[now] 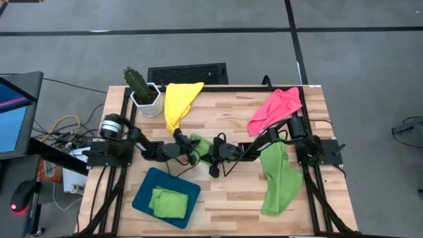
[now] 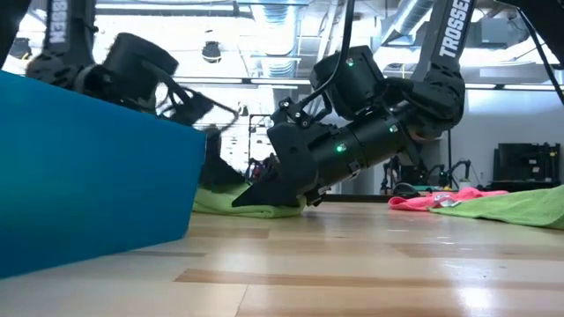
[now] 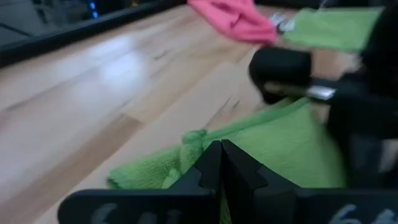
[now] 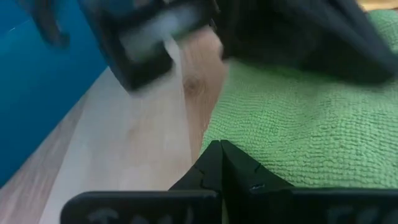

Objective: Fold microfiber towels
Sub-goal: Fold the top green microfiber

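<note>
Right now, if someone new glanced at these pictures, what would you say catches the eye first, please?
Probably the two arms meeting mid-table, the left hand and right hand both shut over a small green towel. Next, the bright yellow towel and pink towel near the far edge, and the teal tray holding a folded green towel.

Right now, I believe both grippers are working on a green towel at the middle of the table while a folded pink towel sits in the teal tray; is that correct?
Not quite: the folded towel in the teal tray is lime green, as the high view shows. The pink towel lies unfolded at the table's far right. The left gripper and right gripper do meet at the green towel in the middle.
</note>
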`<state>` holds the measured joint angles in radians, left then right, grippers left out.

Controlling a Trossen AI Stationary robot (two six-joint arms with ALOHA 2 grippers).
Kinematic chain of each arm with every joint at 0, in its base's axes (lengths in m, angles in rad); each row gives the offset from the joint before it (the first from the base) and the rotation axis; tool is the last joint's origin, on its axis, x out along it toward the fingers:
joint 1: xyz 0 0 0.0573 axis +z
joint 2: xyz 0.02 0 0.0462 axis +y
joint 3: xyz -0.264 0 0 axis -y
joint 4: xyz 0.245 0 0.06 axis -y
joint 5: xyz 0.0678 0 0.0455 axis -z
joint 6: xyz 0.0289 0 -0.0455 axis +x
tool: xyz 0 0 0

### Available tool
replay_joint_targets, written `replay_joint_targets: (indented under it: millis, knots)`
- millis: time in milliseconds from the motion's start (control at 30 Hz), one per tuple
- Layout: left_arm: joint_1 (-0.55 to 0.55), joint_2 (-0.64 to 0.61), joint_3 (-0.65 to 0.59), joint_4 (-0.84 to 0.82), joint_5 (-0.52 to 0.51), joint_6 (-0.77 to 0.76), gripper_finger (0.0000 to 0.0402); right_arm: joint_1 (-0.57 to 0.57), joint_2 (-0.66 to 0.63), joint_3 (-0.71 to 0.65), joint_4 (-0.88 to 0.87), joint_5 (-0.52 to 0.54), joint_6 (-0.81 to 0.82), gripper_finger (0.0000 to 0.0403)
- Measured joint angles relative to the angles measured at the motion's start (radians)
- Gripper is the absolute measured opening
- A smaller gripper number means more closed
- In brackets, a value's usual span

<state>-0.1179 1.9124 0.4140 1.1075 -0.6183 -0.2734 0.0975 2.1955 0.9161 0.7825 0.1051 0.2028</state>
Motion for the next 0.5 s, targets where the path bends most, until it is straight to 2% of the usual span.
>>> replay_joint_targets:
  millis: [200, 367, 500]
  knots:
    - [0.001, 0.025, 0.014, -0.163, -0.086, -0.128, 0.0000, 0.000, 0.000, 0.000, -0.004, 0.000, 0.007, 0.0022]
    - [-0.005, -0.023, -0.036, -0.197, -0.147, -0.200, 0.0000, -0.004, 0.000, 0.000, -0.005, 0.015, 0.007, 0.0023]
    - [-0.001, -0.053, -0.040, -0.208, -0.125, -0.196, 0.0000, -0.003, -0.008, 0.000, -0.007, 0.032, 0.007, 0.0026]
